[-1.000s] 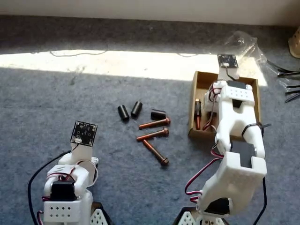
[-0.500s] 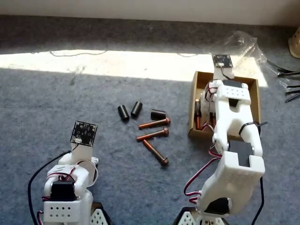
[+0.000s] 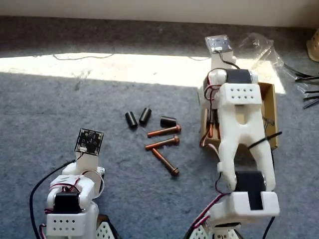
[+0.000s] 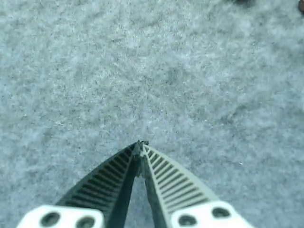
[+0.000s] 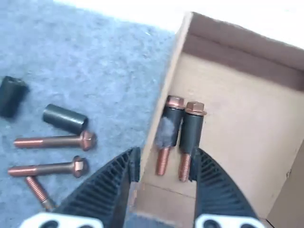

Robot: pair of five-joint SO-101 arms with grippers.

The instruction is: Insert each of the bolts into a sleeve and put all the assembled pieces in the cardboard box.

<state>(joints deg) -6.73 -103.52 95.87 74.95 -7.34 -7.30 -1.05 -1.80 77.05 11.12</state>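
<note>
The right gripper (image 5: 165,160) has its fingers (image 5: 113,185) spread apart with nothing between them. It hangs above the 9 o'clock wall of the cardboard box (image 5: 176,66). Just past the tips, two assembled pieces (image 5: 170,127) (image 5: 191,132) lie side by side on the box floor against its 9 o'clock wall. Their copper heads point to 12 o'clock, with black sleeves over the shanks and the thread ends bare.

A second ago the right arm (image 3: 241,129) reached lower over the box. It has since risen and swung. In the high view its wrist camera board (image 3: 219,44) has gone from the box's far edge to 11 o'clock of the box, over the sunlit strip.

At 9 o'clock of the box, three loose bolts (image 3: 163,131) (image 3: 162,143) (image 3: 165,161) lie where they were on the carpet (image 4: 190,71). Three loose sleeves (image 3: 131,119) (image 3: 145,115) (image 3: 168,121) are also unmoved, in a row at 12 o'clock of the bolts.

The left gripper (image 4: 141,144) has its fingers pressed together, tips touching, above the carpet at 7 o'clock of the loose parts. Its arm has not shifted.
</note>
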